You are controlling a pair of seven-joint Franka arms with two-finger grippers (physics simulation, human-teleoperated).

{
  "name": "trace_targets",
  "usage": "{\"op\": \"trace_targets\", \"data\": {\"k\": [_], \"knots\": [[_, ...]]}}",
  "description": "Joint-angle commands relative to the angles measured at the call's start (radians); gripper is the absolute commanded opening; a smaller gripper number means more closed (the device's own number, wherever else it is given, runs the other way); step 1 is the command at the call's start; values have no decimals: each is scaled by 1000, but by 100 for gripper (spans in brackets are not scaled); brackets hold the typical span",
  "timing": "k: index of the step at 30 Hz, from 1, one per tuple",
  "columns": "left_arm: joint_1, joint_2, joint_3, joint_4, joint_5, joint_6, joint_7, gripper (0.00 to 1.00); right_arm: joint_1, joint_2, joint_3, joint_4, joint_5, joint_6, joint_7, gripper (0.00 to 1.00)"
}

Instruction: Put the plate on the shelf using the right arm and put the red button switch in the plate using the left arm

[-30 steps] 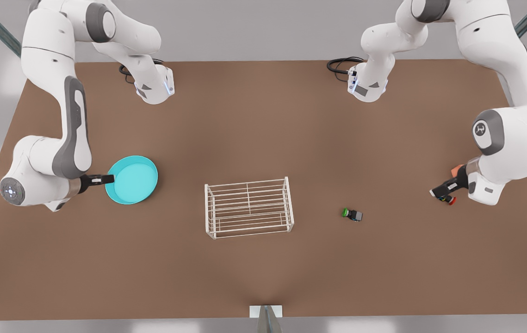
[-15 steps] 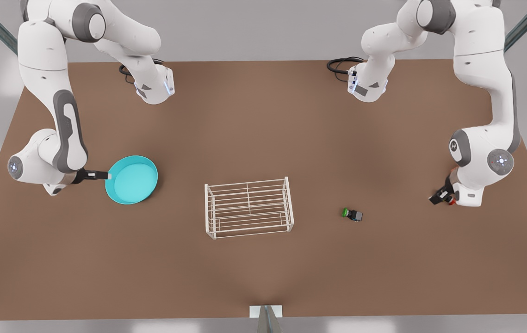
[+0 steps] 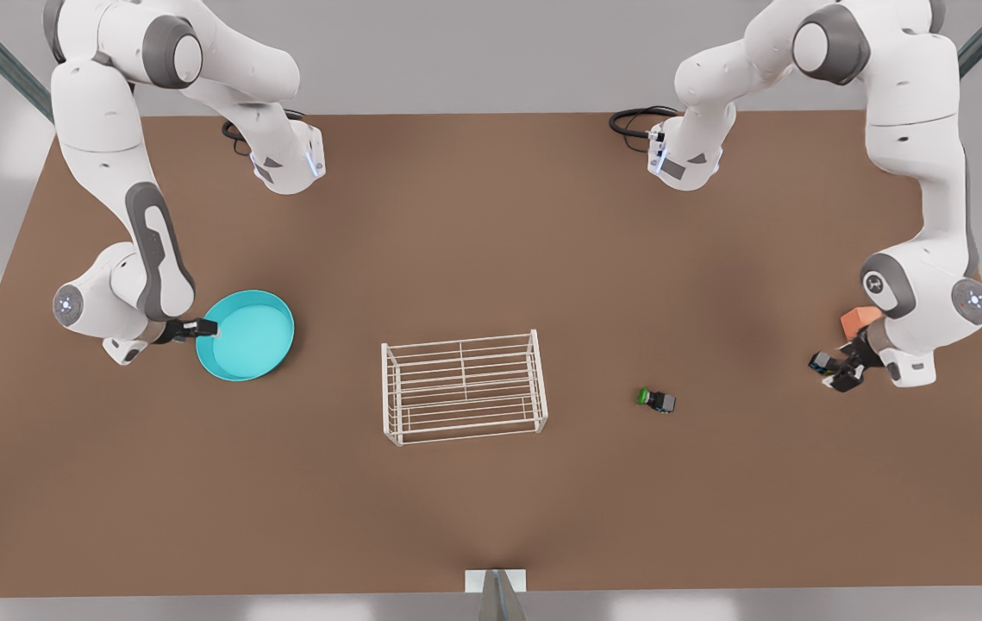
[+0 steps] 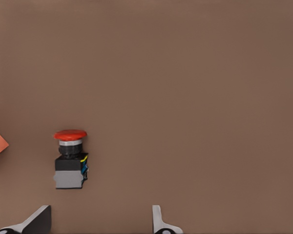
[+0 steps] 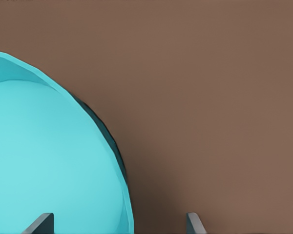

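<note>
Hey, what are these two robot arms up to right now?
They are each lining up on something. The right arm's tool is open, straddling the rim of the turquoise plate, which still lies on the table beside the white shelf. The left arm's tool is open too, poised by the red button switch near an orange cube. A green-capped switch lies untouched. Nothing is lifted yet.

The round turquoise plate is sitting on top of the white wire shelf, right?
No. In the front view the round turquoise plate sits on the brown table, well to the front view's left of the white wire shelf. The shelf's slatted top holds nothing yet.
</note>
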Motion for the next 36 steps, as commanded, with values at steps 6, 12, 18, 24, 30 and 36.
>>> {"op": "trace_targets", "data": {"k": [6,12,18,24,30,36], "knots": [[54,52,0,27,41,20,94,100,2,5,1,0,50,14,-66,41],[71,60,5,-70,41,121,150,100,6,13,7,0,65,16,-51,37],[37,66,3,-85,38,149,115,100,12,21,8,0,67,14,-23,32],[29,107,3,-85,39,202,104,100,12,19,10,2,67,14,-26,7],[43,117,5,-77,43,213,137,100,12,-71,11,14,63,-50,-26,7],[58,152,5,-76,43,258,179,100,48,-154,13,51,39,-110,-23,7]]}}
